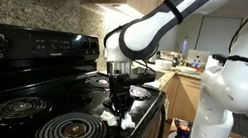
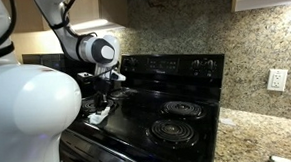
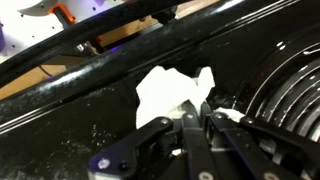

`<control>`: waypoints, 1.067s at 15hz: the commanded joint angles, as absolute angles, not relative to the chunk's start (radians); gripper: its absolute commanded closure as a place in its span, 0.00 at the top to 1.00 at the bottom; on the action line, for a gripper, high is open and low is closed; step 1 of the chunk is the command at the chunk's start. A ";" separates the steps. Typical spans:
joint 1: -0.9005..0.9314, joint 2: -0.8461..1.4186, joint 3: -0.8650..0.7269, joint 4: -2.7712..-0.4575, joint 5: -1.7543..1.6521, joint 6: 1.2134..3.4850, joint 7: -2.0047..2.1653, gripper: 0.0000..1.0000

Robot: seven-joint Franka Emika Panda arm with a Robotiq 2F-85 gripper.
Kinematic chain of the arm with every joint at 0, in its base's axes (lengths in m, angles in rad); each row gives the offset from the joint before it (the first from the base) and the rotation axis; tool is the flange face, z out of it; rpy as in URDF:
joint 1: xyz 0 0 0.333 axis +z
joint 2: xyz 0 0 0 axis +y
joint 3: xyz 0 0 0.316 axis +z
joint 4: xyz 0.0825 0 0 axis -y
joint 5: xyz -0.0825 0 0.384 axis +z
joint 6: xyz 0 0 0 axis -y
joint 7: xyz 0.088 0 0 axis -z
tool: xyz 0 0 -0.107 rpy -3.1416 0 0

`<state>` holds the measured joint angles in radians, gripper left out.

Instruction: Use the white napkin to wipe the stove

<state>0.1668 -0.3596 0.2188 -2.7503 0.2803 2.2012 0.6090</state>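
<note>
We are logging the pincer (image 3: 197, 108) as clamped on the white napkin (image 3: 165, 92). In the wrist view its jaws are meeting on the wad's near edge, and most of the paper is bulging out toward 11 o'clock of the tips. The napkin is sitting on the stove (image 3: 60, 130), pressed against the glossy black top, with a coil burner (image 3: 290, 100) just beside it at 3 o'clock. In an exterior view the arm is reaching steeply down, so the pincer (image 1: 116, 113) is bearing the napkin (image 1: 120, 122) onto the surface at about 2 o'clock of the front coil (image 1: 73, 132). We judge this near-vertical pose is being used to put pressure through the soft paper rather than merely to carry it. In an exterior view the napkin (image 2: 97, 116) is lying near the stove's front edge, at 9 o'clock of the paired coils (image 2: 180, 129) and well apart from the granite bench (image 2: 259, 135). Gripping the wad by one edge is leaving a loose pad of paper ahead of the tips, which we judge is serving as the wiping face. We are reading the step in hand as the wipe itself, on the flat strip between coil and front edge. One risk we are noting is that the crumpled paper may be snagging on the raised coil if the stroke drifts toward 3 o'clock.
</note>
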 commanded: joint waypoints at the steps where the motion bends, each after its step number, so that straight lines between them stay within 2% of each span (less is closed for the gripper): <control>1: 0.075 -0.228 0.249 -2.719 0.074 2.207 0.660 0.08; 10: 0.038 0.037 0.222 -2.446 -0.449 2.244 0.812 0.09; 16: 0.087 0.174 0.150 -2.260 -0.569 2.243 0.821 0.09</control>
<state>0.0598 0.0479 0.1880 -2.3443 -0.5142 2.1971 0.7773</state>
